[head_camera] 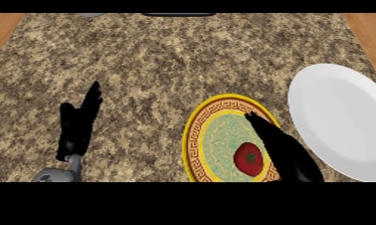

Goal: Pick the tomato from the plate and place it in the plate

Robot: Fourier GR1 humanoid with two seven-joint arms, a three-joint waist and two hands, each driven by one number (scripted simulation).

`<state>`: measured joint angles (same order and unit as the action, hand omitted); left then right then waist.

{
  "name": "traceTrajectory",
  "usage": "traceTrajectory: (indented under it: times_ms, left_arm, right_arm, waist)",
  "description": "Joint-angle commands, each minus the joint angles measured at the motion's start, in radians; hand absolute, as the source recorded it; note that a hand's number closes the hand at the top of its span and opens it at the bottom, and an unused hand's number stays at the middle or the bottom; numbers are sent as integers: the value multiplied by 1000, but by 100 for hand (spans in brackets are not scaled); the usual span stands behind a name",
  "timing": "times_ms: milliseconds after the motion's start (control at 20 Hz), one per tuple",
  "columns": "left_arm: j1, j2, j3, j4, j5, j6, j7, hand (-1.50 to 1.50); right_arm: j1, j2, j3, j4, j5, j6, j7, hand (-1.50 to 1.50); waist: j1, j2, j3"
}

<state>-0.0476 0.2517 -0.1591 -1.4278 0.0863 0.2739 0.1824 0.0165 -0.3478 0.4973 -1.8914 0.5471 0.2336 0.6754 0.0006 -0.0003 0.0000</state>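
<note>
Head view, right hand (283, 152) open, fingers straight beside tomato (248, 159), patterned plate (197, 142)

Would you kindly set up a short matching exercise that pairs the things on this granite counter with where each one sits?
Things:
1. red tomato
2. plain white plate
3. yellow-rimmed patterned plate
4. black left hand

Places:
A. at the counter's right edge
B. resting at the lower left, fingers up
C. on the patterned plate, beside the black right hand
D. just left of the white plate

Pairs: 1-C, 2-A, 3-D, 4-B
</note>
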Motion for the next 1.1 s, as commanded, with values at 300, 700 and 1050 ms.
traceTrajectory:
  times_ms: [300, 700, 1050]
  left_arm:
    - [73, -49, 16, -93, -86, -9, 31, 0]
    - [53, -58, 64, -76, -80, -60, 47, 0]
    - [15, -88, 65, -68, -110, -57, 69, 0]
  right_arm:
    - [-15, 88, -48, 69, 60, 77, -31, -150]
    - [30, 31, -64, 58, 162, 43, -195, 150]
    - [2, 105, -52, 81, 317, -62, -157, 150]
  waist:
    - [2, 0, 0]
    - [-1, -1, 0]
    - [-2, -1, 0]
